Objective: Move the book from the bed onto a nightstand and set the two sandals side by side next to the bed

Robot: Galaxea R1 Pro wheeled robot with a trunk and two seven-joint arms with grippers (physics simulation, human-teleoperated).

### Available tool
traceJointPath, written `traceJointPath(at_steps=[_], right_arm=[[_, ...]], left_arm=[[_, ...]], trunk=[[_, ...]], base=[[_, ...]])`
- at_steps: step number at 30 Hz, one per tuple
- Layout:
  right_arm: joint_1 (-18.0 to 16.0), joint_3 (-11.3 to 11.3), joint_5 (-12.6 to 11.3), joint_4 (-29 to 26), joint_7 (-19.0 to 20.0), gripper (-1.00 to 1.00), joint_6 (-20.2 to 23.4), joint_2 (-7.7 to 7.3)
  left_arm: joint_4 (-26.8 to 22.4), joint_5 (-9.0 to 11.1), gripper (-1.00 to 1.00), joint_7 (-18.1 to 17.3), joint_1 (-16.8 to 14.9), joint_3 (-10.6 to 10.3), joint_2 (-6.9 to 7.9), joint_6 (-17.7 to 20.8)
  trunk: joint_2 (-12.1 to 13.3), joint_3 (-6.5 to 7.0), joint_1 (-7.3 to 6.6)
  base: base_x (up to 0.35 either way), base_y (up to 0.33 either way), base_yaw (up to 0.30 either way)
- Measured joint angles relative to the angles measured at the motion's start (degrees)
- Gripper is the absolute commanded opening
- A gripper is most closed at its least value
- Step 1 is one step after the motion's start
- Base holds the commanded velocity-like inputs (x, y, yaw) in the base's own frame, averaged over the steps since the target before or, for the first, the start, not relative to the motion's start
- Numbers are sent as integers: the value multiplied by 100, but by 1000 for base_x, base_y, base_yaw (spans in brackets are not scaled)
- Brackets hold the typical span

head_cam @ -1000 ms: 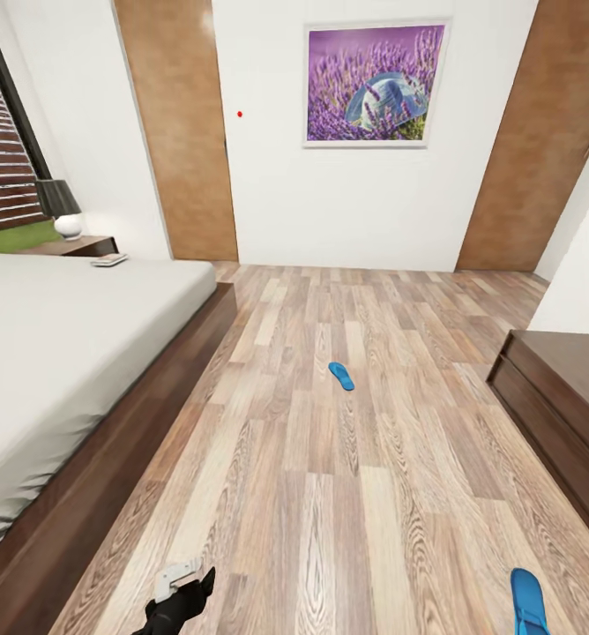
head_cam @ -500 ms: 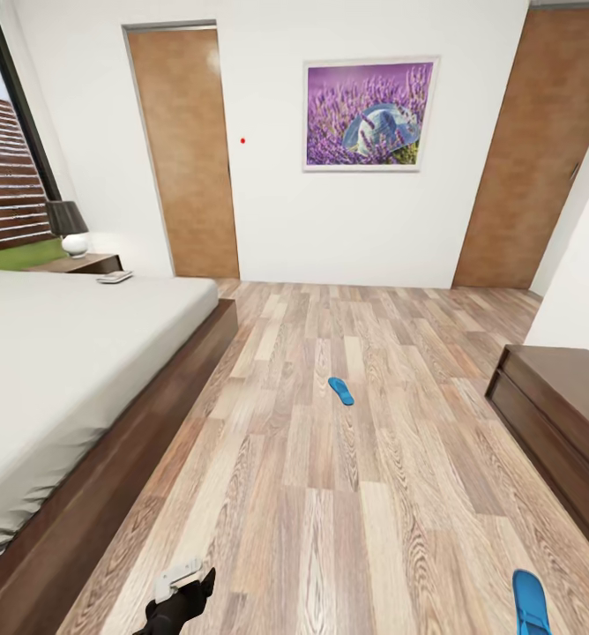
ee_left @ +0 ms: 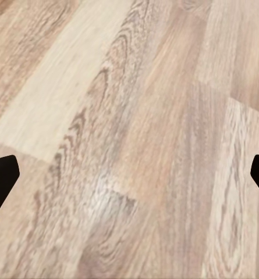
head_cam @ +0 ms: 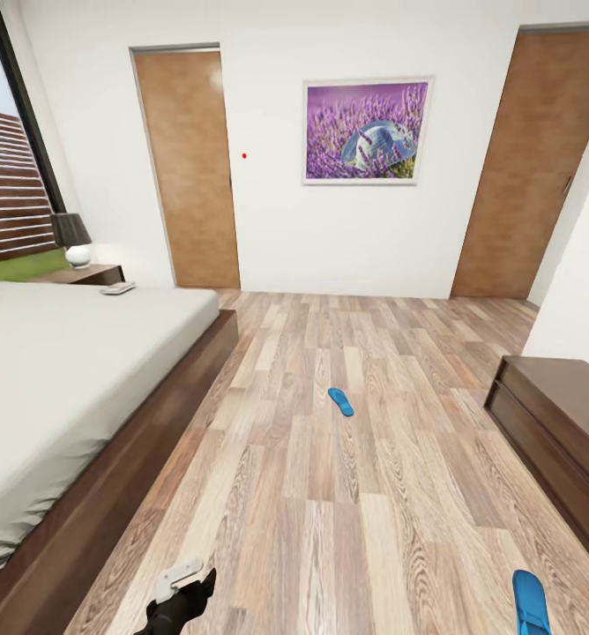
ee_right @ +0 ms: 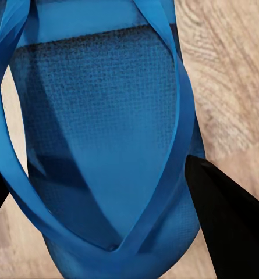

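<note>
Right end effector [ee_right: 114, 192] is clamped on one blue sandal [ee_right: 100, 133]; left end effector [ee_left: 129, 174] hangs spread above bare floor [ee_left: 135, 116]. With the other sandal [head_cam: 340, 401] well apart from the bed [head_cam: 56, 370], the held one might slip if jolted.

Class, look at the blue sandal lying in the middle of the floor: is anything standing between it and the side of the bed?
Nothing visible does. Between the sandal and the bed lies only bare wood floor. The long dark cabinet stands on the opposite side, away from that path.
</note>
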Motion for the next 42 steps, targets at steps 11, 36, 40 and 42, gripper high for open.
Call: traceJointPath(at_steps=[11,36,40,42], right_arm=[[1,48,22,194,-4,-100,-6,34],[7,129,1590,262,-1071,-100,-6,1012],[6,129,1590,258,-1071,-100,-6,1012],[5,129,1590,257,-1071,-100,-6,1011]], left_arm=[[274,-14,100,7,0,-16,-28,-1],[713,-882,100,29,-8,8,-387,-572],[713,-886,100,28,-6,4,-386,-573],[713,-885,100,28,-7,2,-386,-573]], trunk=[[441,197,-241],[1444,646,-791],[1604,718,-879],[1685,754,-923]], base=[[0,0,0],[0,0,0],[0,0,0],[0,0,0]])
